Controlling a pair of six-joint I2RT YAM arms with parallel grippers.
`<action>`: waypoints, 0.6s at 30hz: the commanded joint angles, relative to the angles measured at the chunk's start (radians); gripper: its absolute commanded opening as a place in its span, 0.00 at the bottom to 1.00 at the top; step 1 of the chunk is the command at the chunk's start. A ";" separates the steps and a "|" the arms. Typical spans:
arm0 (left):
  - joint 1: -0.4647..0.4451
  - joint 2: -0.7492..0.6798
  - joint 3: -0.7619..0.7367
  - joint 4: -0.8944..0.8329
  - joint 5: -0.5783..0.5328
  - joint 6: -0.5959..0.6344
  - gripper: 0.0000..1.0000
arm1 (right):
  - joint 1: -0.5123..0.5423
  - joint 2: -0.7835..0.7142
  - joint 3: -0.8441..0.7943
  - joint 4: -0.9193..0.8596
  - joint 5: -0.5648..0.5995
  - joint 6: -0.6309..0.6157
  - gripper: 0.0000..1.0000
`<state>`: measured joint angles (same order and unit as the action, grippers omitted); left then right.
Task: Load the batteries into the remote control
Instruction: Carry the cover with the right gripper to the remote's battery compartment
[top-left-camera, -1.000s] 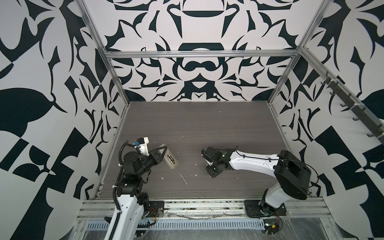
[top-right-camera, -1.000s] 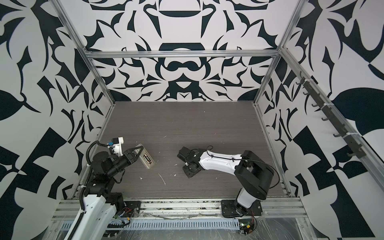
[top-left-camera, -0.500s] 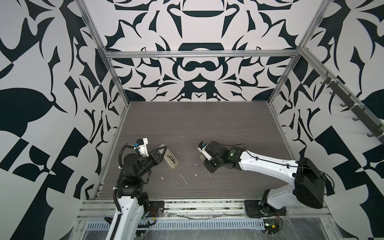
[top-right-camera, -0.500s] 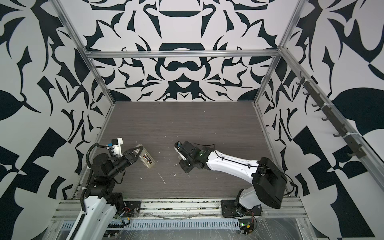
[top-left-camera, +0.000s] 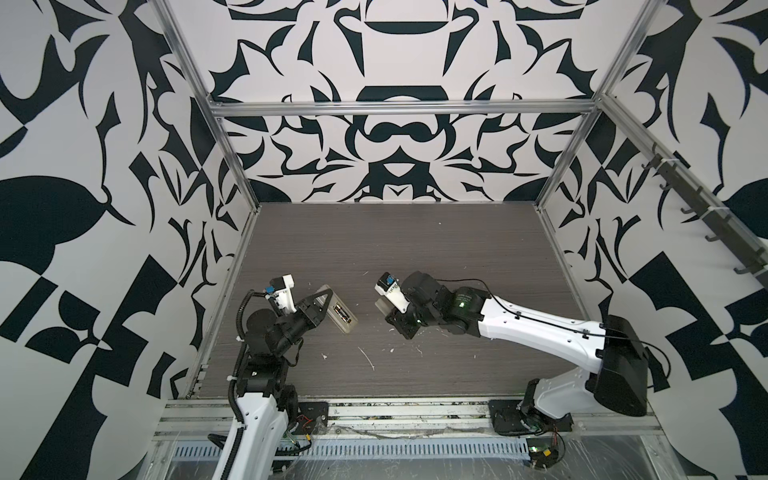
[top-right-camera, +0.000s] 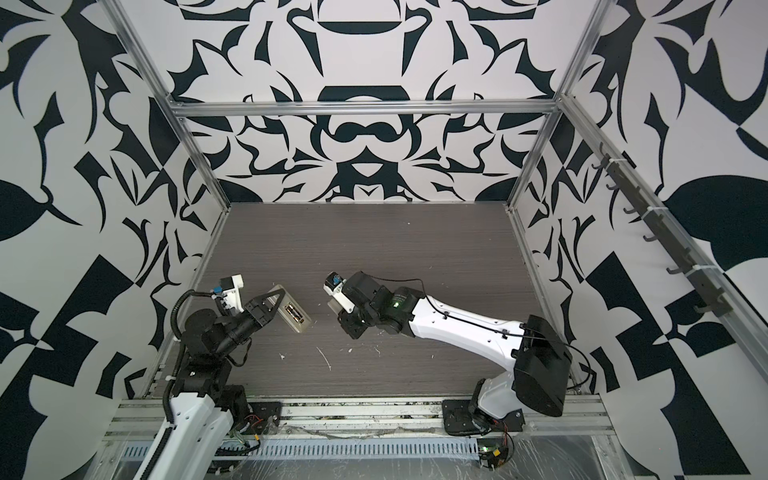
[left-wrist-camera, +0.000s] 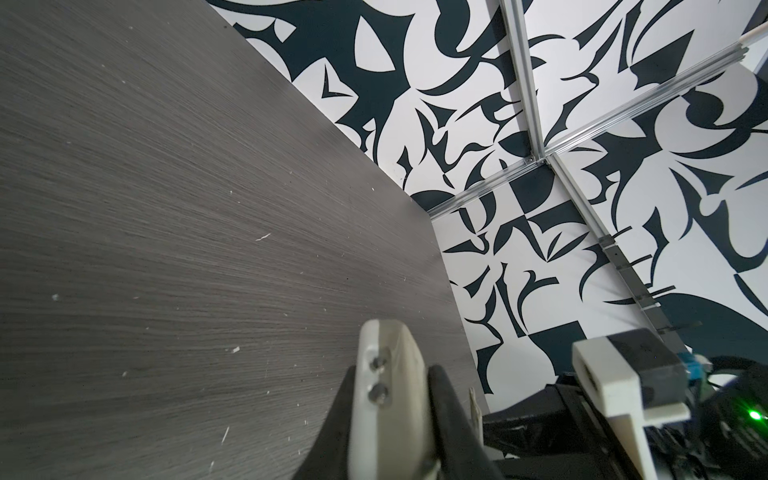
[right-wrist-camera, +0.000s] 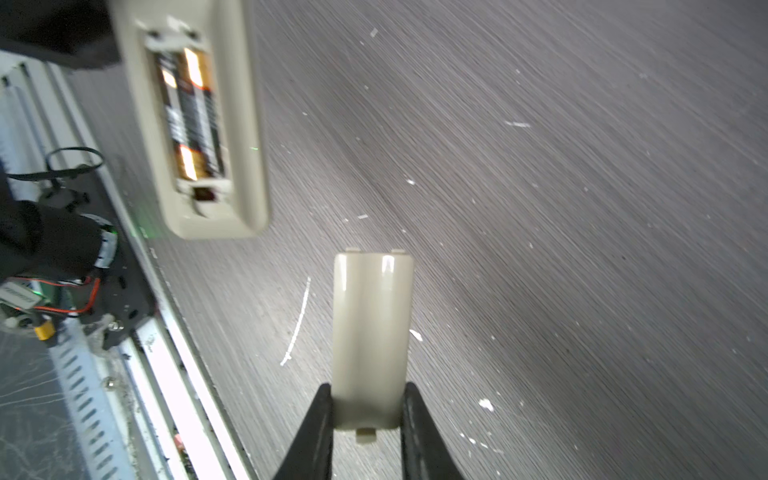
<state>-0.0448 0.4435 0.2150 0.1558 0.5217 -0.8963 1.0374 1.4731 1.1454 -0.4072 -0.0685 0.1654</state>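
My right gripper (right-wrist-camera: 368, 401) clamps the cover (right-wrist-camera: 372, 324). In both top views the remote control (top-left-camera: 341, 316), clenched in my left gripper (left-wrist-camera: 390, 399), lies at nine o'clock, axis eleven-to-five.

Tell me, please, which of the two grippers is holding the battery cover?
The right gripper: it is shut on the beige cover, whereas the left gripper grips the remote control, whose recess shows both batteries.
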 joint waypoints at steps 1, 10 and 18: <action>0.004 -0.012 -0.013 0.059 0.008 -0.016 0.00 | 0.016 0.012 0.068 0.022 -0.026 -0.012 0.08; 0.005 -0.025 -0.025 0.058 0.007 -0.016 0.00 | 0.040 0.108 0.195 -0.020 -0.071 -0.005 0.07; 0.005 -0.015 -0.022 0.056 0.013 -0.004 0.00 | 0.049 0.187 0.287 -0.082 -0.099 -0.006 0.06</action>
<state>-0.0448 0.4320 0.1947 0.1757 0.5224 -0.9009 1.0782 1.6611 1.3769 -0.4595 -0.1440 0.1612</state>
